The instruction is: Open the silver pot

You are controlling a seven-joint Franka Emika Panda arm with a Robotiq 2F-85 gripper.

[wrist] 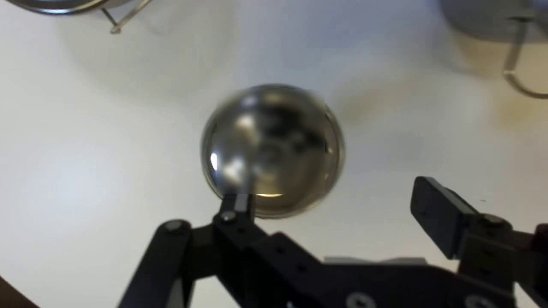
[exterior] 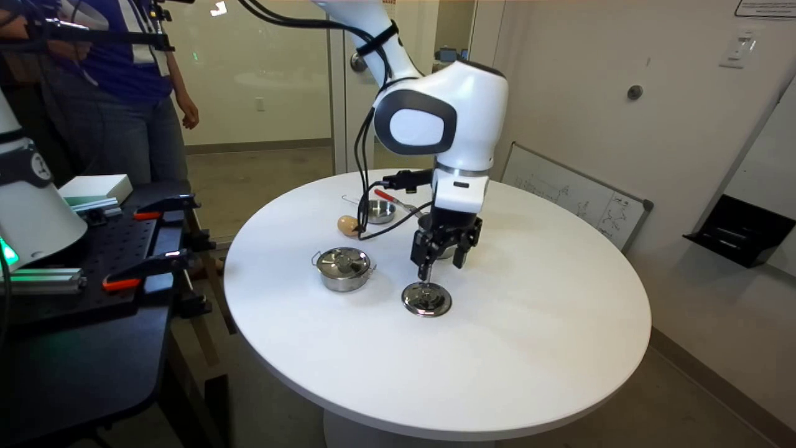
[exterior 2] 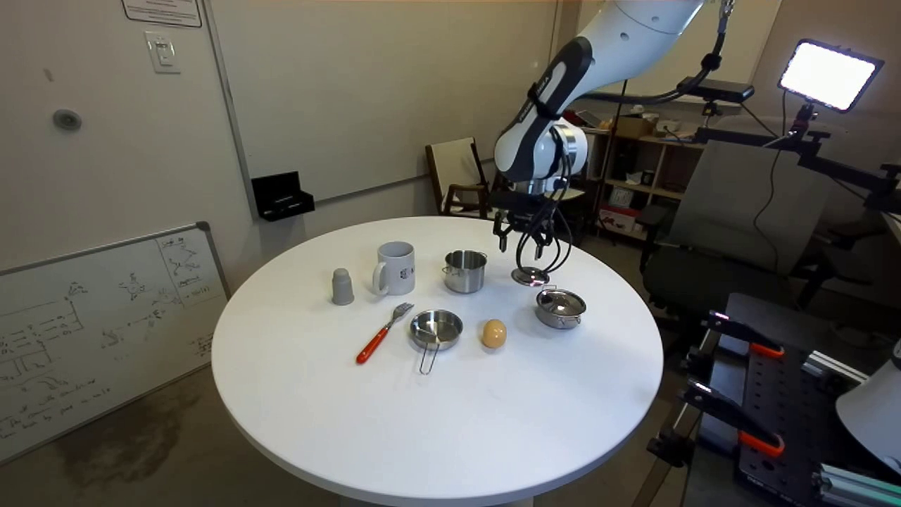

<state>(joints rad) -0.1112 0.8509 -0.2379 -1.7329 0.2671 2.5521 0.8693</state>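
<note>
Silver pot [exterior 2: 464,280] stands uncovered near the parted fingers [wrist: 441,218], lid [exterior: 426,302] beneath 1.

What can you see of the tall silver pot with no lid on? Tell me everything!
The tall silver pot is round and straight-sided, made of what looks like shiny steel, with a little handle on each side. It stands upright and open on the white table, between the mug and the loose lid. Only the table seems to touch it. Its inside bottom is hidden.
</note>
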